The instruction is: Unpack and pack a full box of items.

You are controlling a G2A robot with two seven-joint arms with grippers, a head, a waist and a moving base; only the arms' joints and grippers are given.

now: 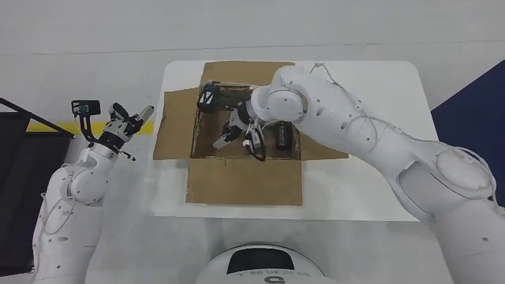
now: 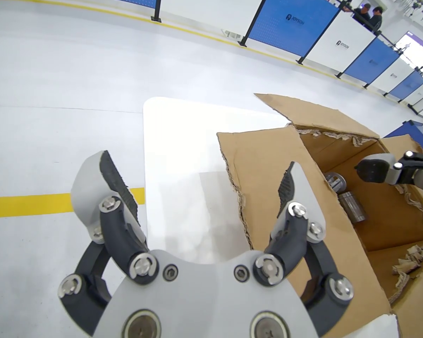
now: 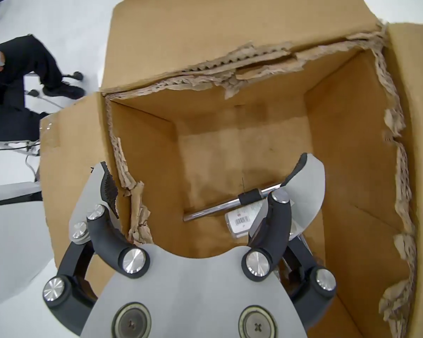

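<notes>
Well, brown cardboard box (image 1: pixel 245 181) open, edges ragged, torn.

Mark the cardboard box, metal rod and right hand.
cardboard box (image 3: pixel 239 117): right wrist view, inner wall.
metal rod (image 3: pixel 215 208): right wrist view, mid shaft.
right hand (image 3: pixel 204 170): right wrist view, midway between fingertips.

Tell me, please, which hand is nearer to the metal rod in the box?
Right. The right hand hangs over the box, above the metal rod; the left hand is beside the box.
</notes>
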